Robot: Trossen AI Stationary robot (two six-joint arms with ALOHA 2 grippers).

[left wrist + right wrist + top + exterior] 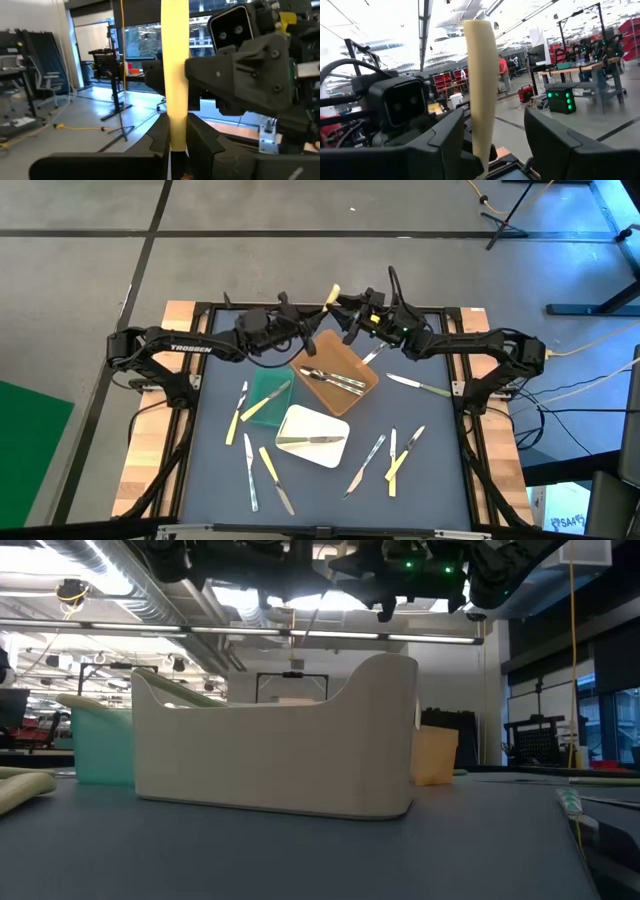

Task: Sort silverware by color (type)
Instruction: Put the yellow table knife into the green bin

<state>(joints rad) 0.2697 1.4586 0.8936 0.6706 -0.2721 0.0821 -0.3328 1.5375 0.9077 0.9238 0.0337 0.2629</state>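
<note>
Your left gripper (172,142) is pinched on a yellow-handled piece (174,70) held up over the table's far edge, while your right gripper (487,135) meets it there with fingers (555,140) spread wide on either side of the handle, not touching it. Below them, the brown tray (352,366) holds a few pieces; nearer you, the green tray (268,388) has one across its edge and the white tray (320,423) holds a knife (312,441). The rest of the silverware (383,460) lies loose on the table (215,470).
</note>
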